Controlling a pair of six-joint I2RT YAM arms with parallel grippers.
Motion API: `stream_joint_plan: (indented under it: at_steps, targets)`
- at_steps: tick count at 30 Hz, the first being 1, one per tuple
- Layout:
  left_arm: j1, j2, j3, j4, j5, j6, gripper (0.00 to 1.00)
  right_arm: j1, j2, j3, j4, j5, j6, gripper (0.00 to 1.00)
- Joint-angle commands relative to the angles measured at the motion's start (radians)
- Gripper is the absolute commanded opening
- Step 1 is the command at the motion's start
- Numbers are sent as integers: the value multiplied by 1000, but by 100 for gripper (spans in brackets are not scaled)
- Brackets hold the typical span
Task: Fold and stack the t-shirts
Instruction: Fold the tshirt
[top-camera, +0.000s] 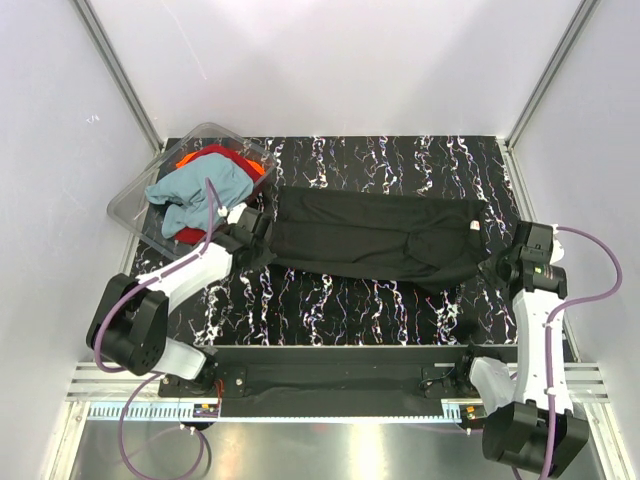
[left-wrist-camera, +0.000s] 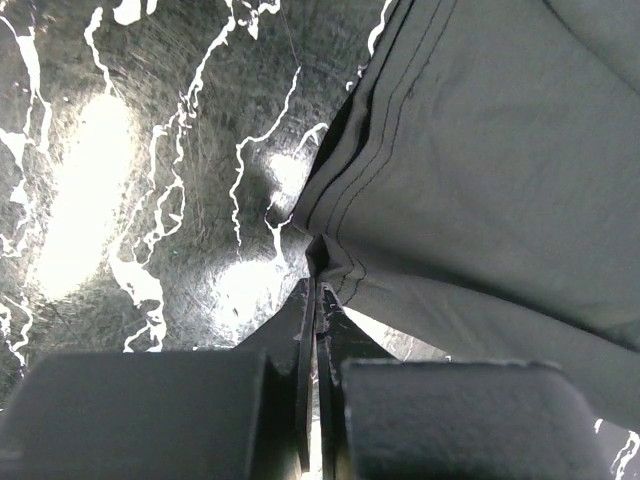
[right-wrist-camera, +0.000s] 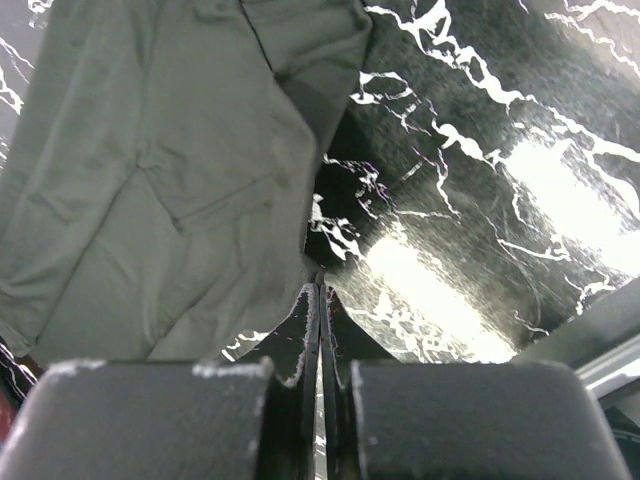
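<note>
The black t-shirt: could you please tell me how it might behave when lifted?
Probably floppy: the black t-shirt lies creased between the left gripper and right gripper. Likely light, since fingertip pinches hold its edges. Its middle would probably sag.

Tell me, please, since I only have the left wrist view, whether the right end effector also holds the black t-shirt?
Observer: Yes, the right end effector is shut on the right end of the black t-shirt.
Operator: Thank you. How does the shirt lie between the arms?
Observer: It spans the table as a long, narrow band from one end effector to the other.
Operator: And where are the other shirts?
Observer: The teal-blue t-shirt lies on top of the red-orange t-shirt inside the clear tub at the table's far left corner.
</note>
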Motion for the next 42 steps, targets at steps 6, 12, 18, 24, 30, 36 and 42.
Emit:
stream_joint_plan:
  at_steps: [6, 12, 18, 24, 30, 36, 42]
  targets:
    - [-13, -31, 9, 11, -22, -10, 0, 5, -38, 5, 12, 20, 3, 0]
    - [-10, 68, 137, -18, -45, 31, 0, 5, 61, 54, 123, -10, -31, 0]
    - [-2, 170, 285, -49, -92, 82, 0, 5, 230, 120, 212, -66, -71, 0]
    - [49, 286, 406, -81, -75, 106, 0, 5, 383, 225, 233, -28, -105, 0]
    - [79, 391, 496, -88, -60, 125, 0, 5, 563, 335, 258, -63, -145, 0]
    - [98, 484, 584, -94, -46, 134, 0, 5, 730, 427, 259, -85, -180, 0]
    - [102, 521, 624, -97, -57, 143, 0, 5, 769, 464, 259, -86, -166, 0]
